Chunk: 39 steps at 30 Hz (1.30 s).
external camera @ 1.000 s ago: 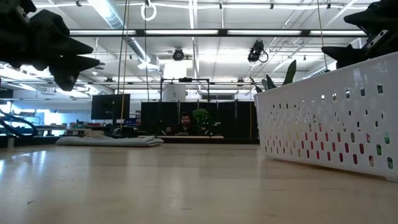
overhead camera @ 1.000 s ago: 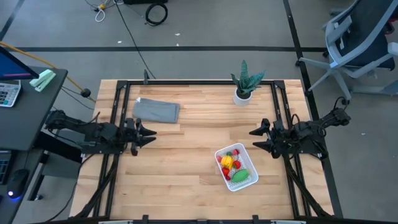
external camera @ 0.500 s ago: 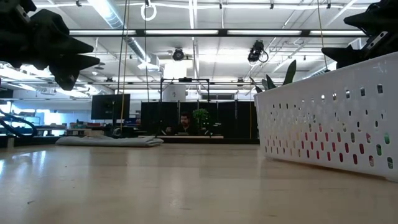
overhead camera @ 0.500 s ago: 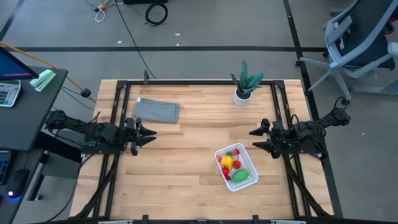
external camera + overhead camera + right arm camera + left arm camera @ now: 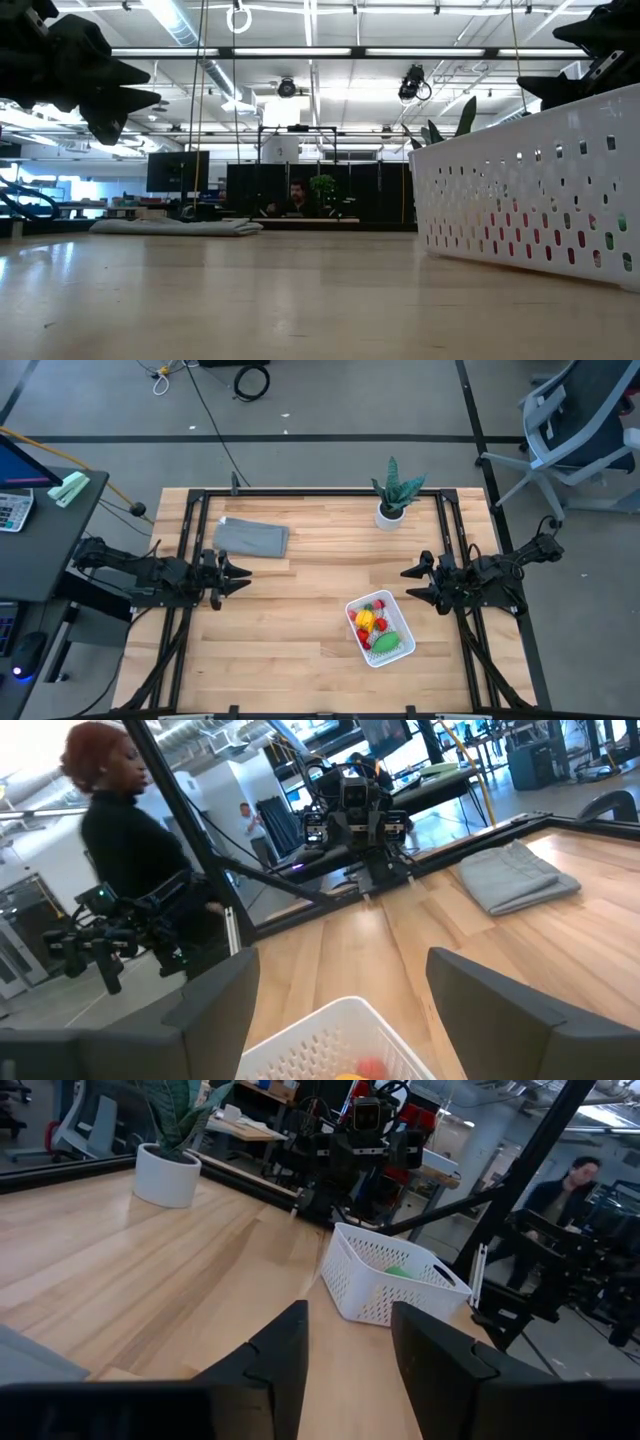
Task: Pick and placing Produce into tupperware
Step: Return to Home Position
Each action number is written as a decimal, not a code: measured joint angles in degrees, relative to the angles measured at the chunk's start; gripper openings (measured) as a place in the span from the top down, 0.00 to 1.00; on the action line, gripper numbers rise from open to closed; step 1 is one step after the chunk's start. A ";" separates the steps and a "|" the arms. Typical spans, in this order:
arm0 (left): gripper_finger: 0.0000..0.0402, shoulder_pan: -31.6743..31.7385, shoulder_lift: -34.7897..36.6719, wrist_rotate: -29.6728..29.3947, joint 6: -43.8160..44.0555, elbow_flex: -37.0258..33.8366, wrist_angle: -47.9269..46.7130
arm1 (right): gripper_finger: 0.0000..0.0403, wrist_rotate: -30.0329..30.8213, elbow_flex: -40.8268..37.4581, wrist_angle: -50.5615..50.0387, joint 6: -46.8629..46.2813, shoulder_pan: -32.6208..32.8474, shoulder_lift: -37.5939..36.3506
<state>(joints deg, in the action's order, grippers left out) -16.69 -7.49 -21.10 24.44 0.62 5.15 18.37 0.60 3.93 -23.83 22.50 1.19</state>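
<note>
The white tupperware (image 5: 380,628) stands on the table's near right part. It holds the produce (image 5: 372,622): red, yellow and orange pieces and a green oval one (image 5: 386,642). The left wrist view shows the tupperware (image 5: 385,1285) with some green in it. My left gripper (image 5: 245,578) hovers at the table's left side, level, open and with nothing in it (image 5: 350,1315). My right gripper (image 5: 406,583) hovers at the right side, just beyond the tupperware's far corner, open wide and with nothing in it (image 5: 343,960). Both point toward the table's middle.
A grey folded cloth (image 5: 250,538) lies at the far left. A spiky potted plant (image 5: 392,495) stands at the far edge, right of centre. Black frame rails (image 5: 190,550) run along the table's sides. People (image 5: 130,850) stand beyond the table.
</note>
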 joint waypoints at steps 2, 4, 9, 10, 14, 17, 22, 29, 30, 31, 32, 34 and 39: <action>0.62 0.00 0.00 0.00 -0.04 0.00 0.02 | 0.26 0.00 0.00 0.00 0.00 0.00 0.00; 0.62 0.00 0.00 0.00 0.01 0.00 0.04 | 0.26 0.00 0.00 0.00 0.00 0.00 0.00; 0.64 0.00 0.00 0.00 -0.01 0.00 0.18 | 0.26 0.00 0.00 -0.01 0.00 0.00 0.00; 0.64 0.00 0.00 0.00 -0.04 0.00 0.19 | 0.26 0.00 0.00 -0.02 0.00 0.00 0.00; 0.65 0.00 0.00 0.00 -0.06 0.00 0.20 | 0.26 0.00 0.00 -0.02 0.00 0.00 0.00; 0.66 0.00 0.00 0.01 0.01 0.00 0.17 | 0.26 0.00 0.00 -0.02 0.00 0.00 0.00; 0.64 0.00 0.00 0.02 -0.03 0.00 0.19 | 0.26 0.00 0.00 -0.05 0.00 0.00 0.00; 0.62 0.00 0.00 0.02 0.01 0.00 0.17 | 0.26 0.00 0.00 -0.05 0.00 0.00 0.00; 0.62 0.00 0.00 0.02 -0.02 0.01 0.17 | 0.26 0.00 0.00 -0.05 0.00 0.00 0.00; 0.62 0.02 0.00 0.02 -0.04 0.02 0.17 | 0.26 0.00 0.00 -0.05 0.00 0.00 0.00; 0.62 0.00 0.00 0.04 -0.04 0.02 0.17 | 0.26 0.00 0.00 -0.05 0.00 0.00 0.00; 0.62 0.00 0.00 0.02 -0.01 0.02 0.17 | 0.26 0.00 0.00 -0.05 -0.01 0.00 0.00; 0.64 0.00 0.00 0.04 -0.02 0.02 0.17 | 0.26 0.00 0.00 -0.05 0.00 0.00 0.00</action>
<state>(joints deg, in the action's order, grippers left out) -16.69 -7.49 -21.06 24.42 0.64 5.32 18.37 0.60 3.88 -23.83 22.50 1.19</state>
